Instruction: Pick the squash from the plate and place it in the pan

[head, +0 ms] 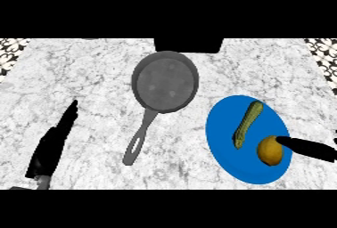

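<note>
Toward the lower right of the head view, my right hand is reaching onto the blue plate — fingers straight, holding nothing. Squash is lying there ungrasped beside a yellow fruit; pan is waiting upper centre. Lower left, my left hand is resting, fingers straight.

The counter looks like polished grey-white marble, veined. Between the two hands, the pan is dull grey metal with faint pale spots. Under the right hand, the plate is flat matt blue, bearing a ridged green squash and a smooth yellow fruit.
</note>
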Controlling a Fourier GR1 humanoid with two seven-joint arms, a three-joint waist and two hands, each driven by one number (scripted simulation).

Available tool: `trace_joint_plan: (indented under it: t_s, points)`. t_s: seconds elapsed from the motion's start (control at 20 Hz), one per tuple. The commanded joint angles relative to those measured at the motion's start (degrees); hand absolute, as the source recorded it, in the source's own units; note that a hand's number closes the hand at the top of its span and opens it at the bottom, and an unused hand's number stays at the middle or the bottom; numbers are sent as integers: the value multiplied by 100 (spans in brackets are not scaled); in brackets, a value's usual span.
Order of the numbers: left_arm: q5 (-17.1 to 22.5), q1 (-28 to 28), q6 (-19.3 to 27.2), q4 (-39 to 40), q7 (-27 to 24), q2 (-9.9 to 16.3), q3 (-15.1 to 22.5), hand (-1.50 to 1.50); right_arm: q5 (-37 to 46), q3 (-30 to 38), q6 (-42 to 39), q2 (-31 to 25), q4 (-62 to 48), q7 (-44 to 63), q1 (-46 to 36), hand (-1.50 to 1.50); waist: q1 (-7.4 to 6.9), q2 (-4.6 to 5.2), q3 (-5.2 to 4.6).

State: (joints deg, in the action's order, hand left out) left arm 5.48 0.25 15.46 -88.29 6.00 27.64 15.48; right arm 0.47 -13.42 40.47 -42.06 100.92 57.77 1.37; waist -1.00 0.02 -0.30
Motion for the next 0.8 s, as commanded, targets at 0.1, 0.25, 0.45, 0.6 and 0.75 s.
trace_joint_plan:
  t_s: [0.1, 0.25, 0.45, 0.6, 0.75]
  points:
    - [-107, 30, -4, -291, 249, -41, 28, 0, -53, -139, -783, -293, -293, 1885, -1489, -150, -90, 11, 21]
    - [-243, 139, 54, 25, -122, -281, 136, 0, -231, -289, -941, -31, -463, 2168, -1866, -150, -54, 17, 17]
    - [17, 105, -222, -323, 168, 44, -215, 0, -579, -261, -1491, -144, -796, 2192, -2143, -150, -24, 1, 25]
    - [-217, 0, -47, -243, 240, -113, -83, 0, -927, -363, -1975, -251, -1169, 2298, -2501, -150, -38, 13, 23]
    - [-183, -51, -147, 176, -64, -168, -156, 0, -1385, -498, -2370, -234, -1595, 2239, -2714, -150, -43, 42, 18]
